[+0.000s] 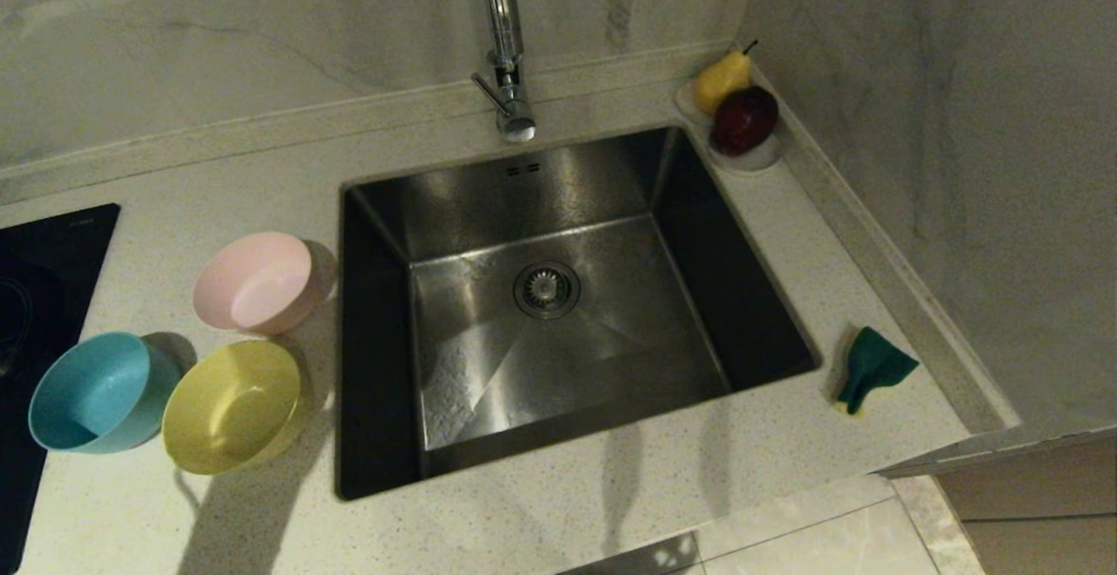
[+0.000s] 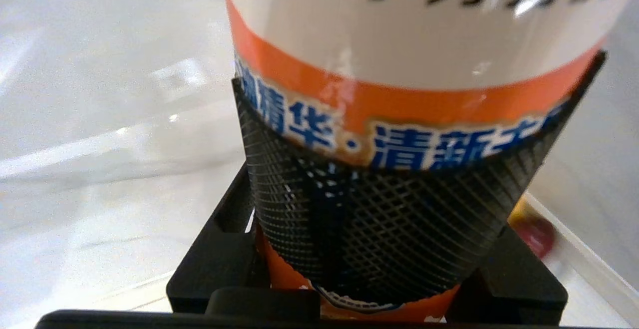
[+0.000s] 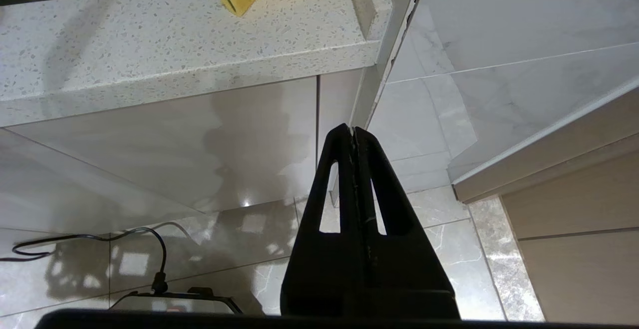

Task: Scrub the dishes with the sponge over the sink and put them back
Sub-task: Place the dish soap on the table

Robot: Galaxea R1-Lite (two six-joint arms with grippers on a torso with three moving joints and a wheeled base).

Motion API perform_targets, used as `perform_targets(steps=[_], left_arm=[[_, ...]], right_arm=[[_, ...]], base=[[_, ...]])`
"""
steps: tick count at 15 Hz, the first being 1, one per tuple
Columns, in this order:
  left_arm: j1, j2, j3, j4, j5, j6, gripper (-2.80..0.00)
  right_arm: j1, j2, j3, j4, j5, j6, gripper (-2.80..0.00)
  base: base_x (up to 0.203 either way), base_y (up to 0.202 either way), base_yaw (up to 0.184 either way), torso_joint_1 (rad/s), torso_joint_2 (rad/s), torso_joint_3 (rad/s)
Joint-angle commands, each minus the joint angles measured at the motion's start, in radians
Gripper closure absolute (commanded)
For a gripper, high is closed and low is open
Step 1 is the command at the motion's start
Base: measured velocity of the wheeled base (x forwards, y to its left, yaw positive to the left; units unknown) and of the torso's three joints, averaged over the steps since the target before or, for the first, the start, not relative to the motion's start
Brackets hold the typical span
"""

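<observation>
Because soft and light, pinch sponge (image 1: 873,367) mid-body at worktop (image 1: 611,488) right edge; left gripper (image 2: 409,134) grasping bottle (image 2: 414,34); right gripper (image 3: 353,132) clenched empty.

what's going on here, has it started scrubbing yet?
Not yet. The pink bowl, blue bowl and yellow bowl sit untouched on the counter left of the empty sink; the sponge lies on the counter to its right. The left gripper is out of the head view, shut on an orange-and-white labelled bottle. The right gripper hangs parked below the counter edge, shut and empty.
</observation>
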Motion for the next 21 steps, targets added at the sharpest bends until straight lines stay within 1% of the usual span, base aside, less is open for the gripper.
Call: perform_targets(steps=[1, 2, 4, 5, 6, 7, 8, 11, 14, 15, 16, 17, 18, 19, 21], left_arm=[[0.071, -0.115, 0.004, 0.049, 0.005, -0.033, 0.00], [0.107, -0.149, 0.009, 0.089, 0.004, -0.059, 0.00], [0.216, -0.209, 0.013, 0.214, -0.006, -0.115, 0.00], [0.275, -0.236, 0.012, 0.281, -0.033, -0.146, 0.00], [0.342, -0.261, 0.012, 0.331, -0.073, -0.178, 0.00], [0.417, -0.279, 0.012, 0.363, -0.114, -0.215, 0.00], [0.506, -0.290, 0.012, 0.383, -0.147, -0.265, 0.00], [0.775, -0.300, 0.017, 0.453, -0.207, -0.469, 0.00], [1.014, -0.279, 0.037, 0.525, -0.227, -0.693, 0.00], [1.083, -0.269, 0.054, 0.535, -0.229, -0.754, 0.00], [1.150, -0.257, 0.074, 0.539, -0.230, -0.793, 0.00], [1.211, -0.246, 0.104, 0.535, -0.228, -0.818, 0.00], [1.261, -0.235, 0.160, 0.523, -0.225, -0.842, 0.00], [1.304, -0.220, 0.227, 0.486, -0.224, -0.867, 0.00], [1.368, -0.155, 0.332, 0.332, -0.215, -0.893, 0.00]], right_arm=[[0.001, 0.001, 0.000, 0.000, 0.000, 0.000, 0.00], [0.000, 0.001, 0.000, 0.000, 0.000, 0.000, 0.00], [0.000, 0.001, 0.000, 0.000, 0.000, 0.000, 0.00], [-0.001, 0.001, 0.000, 0.000, 0.000, 0.000, 0.00], [-0.001, 0.001, 0.000, 0.000, 0.000, 0.000, 0.00], [0.001, 0.001, 0.000, 0.000, 0.000, 0.000, 0.00], [-0.001, 0.000, 0.000, 0.000, 0.000, 0.000, 0.00], [-0.001, 0.001, 0.000, 0.000, 0.000, 0.000, 0.00], [0.000, 0.000, 0.000, 0.000, 0.000, 0.000, 0.00], [-0.001, 0.001, 0.000, 0.000, 0.000, 0.000, 0.00], [-0.001, 0.000, 0.000, 0.000, 0.000, 0.000, 0.00], [0.000, 0.000, 0.000, 0.000, 0.000, 0.000, 0.00], [-0.001, 0.000, 0.000, 0.000, 0.000, 0.000, 0.00], [-0.001, 0.000, 0.000, 0.000, 0.000, 0.000, 0.00], [0.000, 0.000, 0.000, 0.000, 0.000, 0.000, 0.00]], base=[[0.000, 0.000, 0.000, 0.000, 0.00, 0.000], [0.000, 0.000, 0.000, 0.000, 0.00, 0.000], [0.000, 0.000, 0.000, 0.000, 0.00, 0.000], [0.000, 0.000, 0.000, 0.000, 0.00, 0.000], [0.000, 0.000, 0.000, 0.000, 0.00, 0.000], [0.000, 0.000, 0.000, 0.000, 0.00, 0.000], [0.000, 0.000, 0.000, 0.000, 0.00, 0.000], [0.000, 0.000, 0.000, 0.000, 0.00, 0.000], [0.000, 0.000, 0.000, 0.000, 0.00, 0.000], [0.000, 0.000, 0.000, 0.000, 0.00, 0.000], [0.000, 0.000, 0.000, 0.000, 0.00, 0.000], [0.000, 0.000, 0.000, 0.000, 0.00, 0.000], [0.000, 0.000, 0.000, 0.000, 0.00, 0.000], [0.000, 0.000, 0.000, 0.000, 0.00, 0.000], [0.000, 0.000, 0.000, 0.000, 0.00, 0.000]])
